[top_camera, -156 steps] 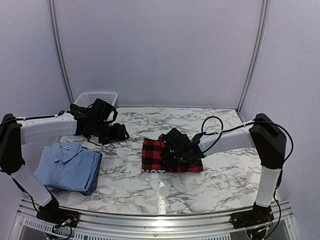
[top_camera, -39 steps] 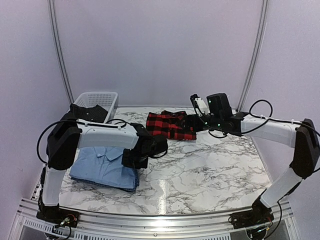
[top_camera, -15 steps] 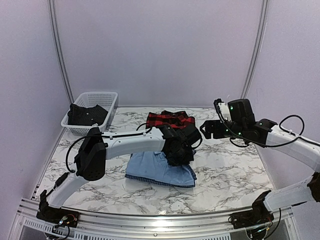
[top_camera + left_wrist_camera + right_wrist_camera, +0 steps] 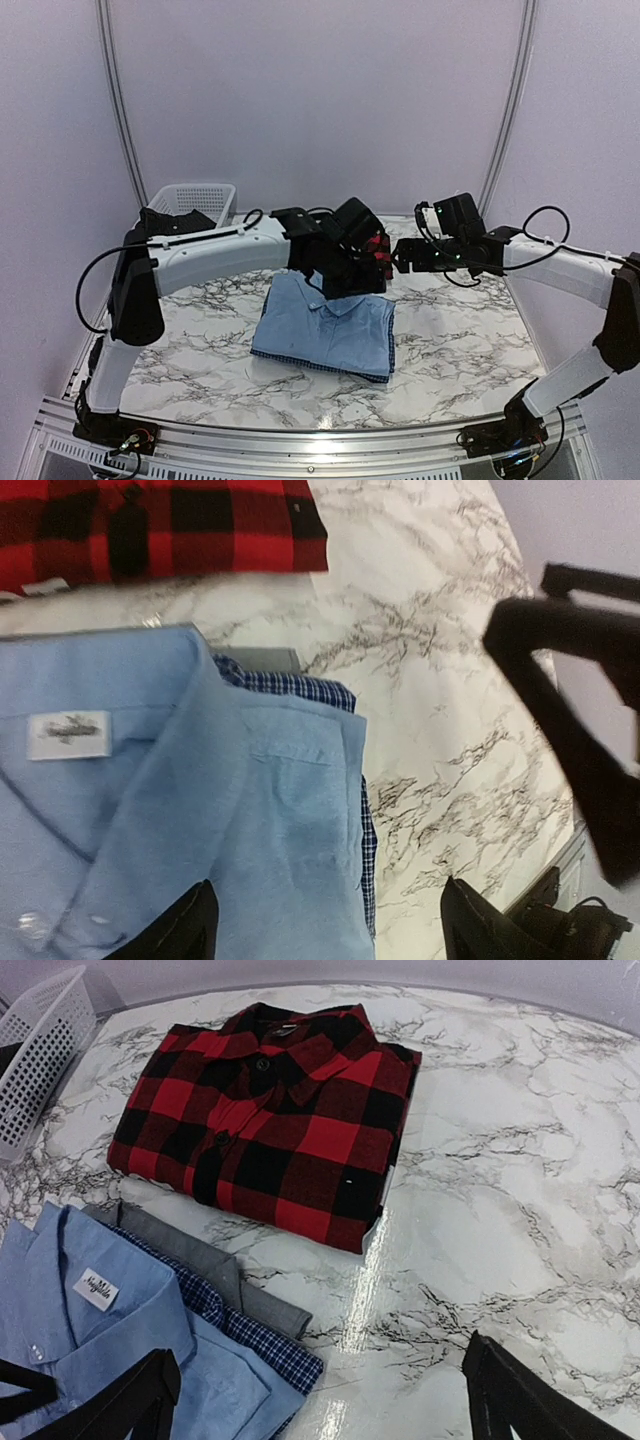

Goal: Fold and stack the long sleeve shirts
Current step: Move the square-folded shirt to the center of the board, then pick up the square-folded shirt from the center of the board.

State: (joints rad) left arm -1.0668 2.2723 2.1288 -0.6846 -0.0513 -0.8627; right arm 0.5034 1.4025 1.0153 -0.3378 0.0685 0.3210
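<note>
Blue shirt (image 4: 325,335) and flannel shirt (image 4: 265,1110) lay folded but unstacked; left end effector (image 4: 325,910) and right end effector (image 4: 320,1360) were spread, empty.

The whole tabletop (image 4: 460,350) is taken in from high behind the arm bases, facing forward and down, with the light blue shirt (image 4: 325,330) near mid-frame. From the left wrist that shirt's collar is looked down on at close range, the left fingers (image 4: 180,930) framed at the lower edge. From the right wrist it is viewed obliquely, somewhat farther off, with the right fingers (image 4: 530,1400) at the lower corners. The red-and-black flannel shirt (image 4: 265,1110) beyond it is shared by both wrist views.
</note>
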